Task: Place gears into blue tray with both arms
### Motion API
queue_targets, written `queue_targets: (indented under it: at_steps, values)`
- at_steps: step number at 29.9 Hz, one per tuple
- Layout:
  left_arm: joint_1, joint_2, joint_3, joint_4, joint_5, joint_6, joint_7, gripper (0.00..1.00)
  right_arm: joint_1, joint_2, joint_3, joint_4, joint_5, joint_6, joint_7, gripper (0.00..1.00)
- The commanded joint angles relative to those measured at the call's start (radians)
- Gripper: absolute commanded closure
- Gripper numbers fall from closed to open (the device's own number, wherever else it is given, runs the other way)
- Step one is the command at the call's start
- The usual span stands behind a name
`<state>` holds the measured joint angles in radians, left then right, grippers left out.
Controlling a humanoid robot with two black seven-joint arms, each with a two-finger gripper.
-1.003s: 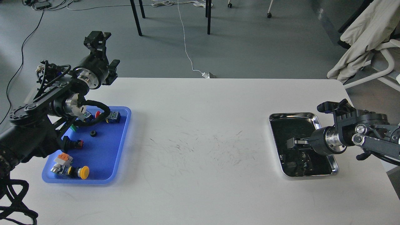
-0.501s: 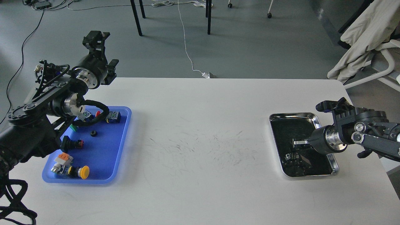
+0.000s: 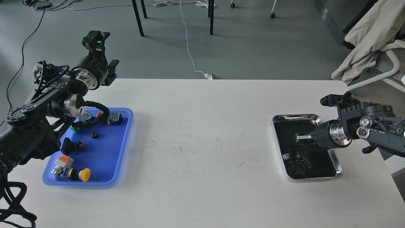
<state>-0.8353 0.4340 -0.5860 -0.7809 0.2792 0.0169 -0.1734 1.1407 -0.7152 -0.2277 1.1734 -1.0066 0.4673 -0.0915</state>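
One gear point(image 3: 94, 135) is seen lying in the blue tray point(image 3: 121, 152). The right gripper point(image 3: 300, 137) is poised over the steel tray point(image 3: 297, 117) — more remains. Jaws — open on either arm, left gripper point(image 3: 95, 38) raised.

Glossy blue plastic tray point(image 3: 121, 148), mirror-shiny steel tray point(image 3: 338, 164), matt scuffed white table point(image 3: 202, 133)

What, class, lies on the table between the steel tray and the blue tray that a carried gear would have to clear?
Nothing visible. The white table between the steel tray and the blue tray is bare apart from faint scuff marks.
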Motion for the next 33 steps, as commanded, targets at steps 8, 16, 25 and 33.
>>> queue_targets:
  at_steps: [8, 16, 25, 33]
  values:
    - [0.001, 0.003, 0.000, 0.000, 0.000, 0.000, 0.000, 0.02, 0.017, 0.002, -0.002, -0.008, -0.004, 0.021, -0.010, 0.03]
    - [0.002, 0.005, 0.000, 0.000, 0.000, -0.002, -0.002, 0.02, 0.019, 0.043, -0.015, -0.063, -0.004, 0.021, -0.011, 0.04]
    - [0.002, -0.001, 0.000, 0.000, 0.000, -0.002, -0.008, 0.02, 0.016, 0.118, -0.033, -0.132, -0.003, 0.021, -0.011, 0.09]
    - [0.001, 0.002, 0.000, 0.000, 0.000, -0.002, -0.008, 0.02, 0.017, 0.128, -0.070, -0.132, -0.003, 0.021, -0.010, 0.24]
